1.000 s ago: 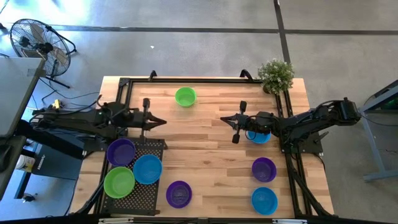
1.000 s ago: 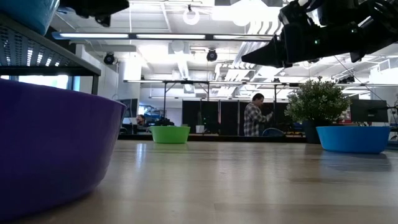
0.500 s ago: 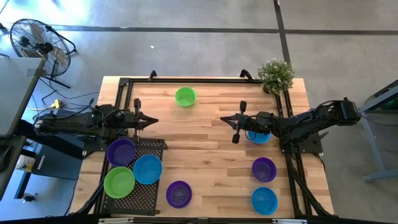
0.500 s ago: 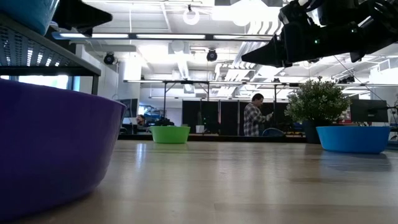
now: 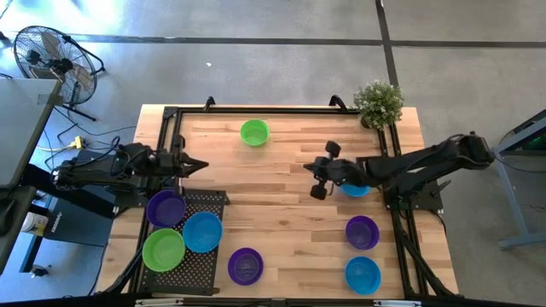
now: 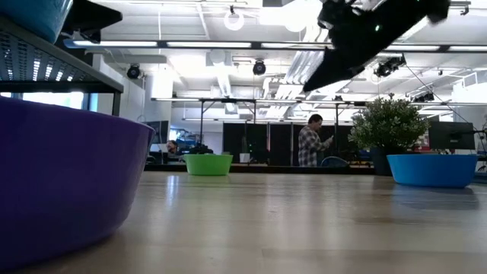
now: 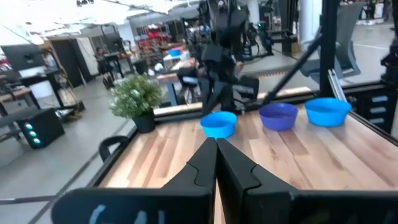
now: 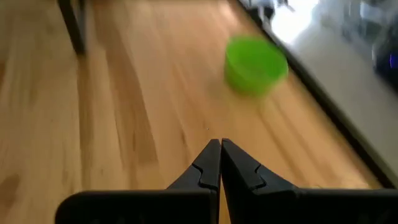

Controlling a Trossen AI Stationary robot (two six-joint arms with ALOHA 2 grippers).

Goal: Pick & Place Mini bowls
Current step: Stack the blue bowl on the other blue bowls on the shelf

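Three mini bowls sit on a black mesh rack [image 5: 205,256] at the near left: purple [image 5: 165,208], blue [image 5: 202,231] and green [image 5: 163,249]. On the wood rest a green bowl [image 5: 254,132] far back, a purple one [image 5: 246,265] near the front, and on the right a blue [image 5: 354,188], a purple [image 5: 362,232] and a blue one [image 5: 363,274]. My left gripper [image 5: 205,165] is shut and empty by the table's left edge, pointing right. My right gripper [image 5: 307,168] is shut and empty above mid-table, slanting down toward the green bowl [image 8: 255,63].
A small potted plant [image 5: 378,102] stands at the far right corner. Black frame rails [image 5: 397,162] run along the table's edges. Bare wood lies open in the middle [image 5: 264,196]. A person [image 6: 310,144] stands in the room beyond.
My left gripper has drawn back toward the table's left edge, staying level and shut. My right gripper has tipped from level to slanting down, rolled a little and sunk slightly, staying shut. No bowl has moved.
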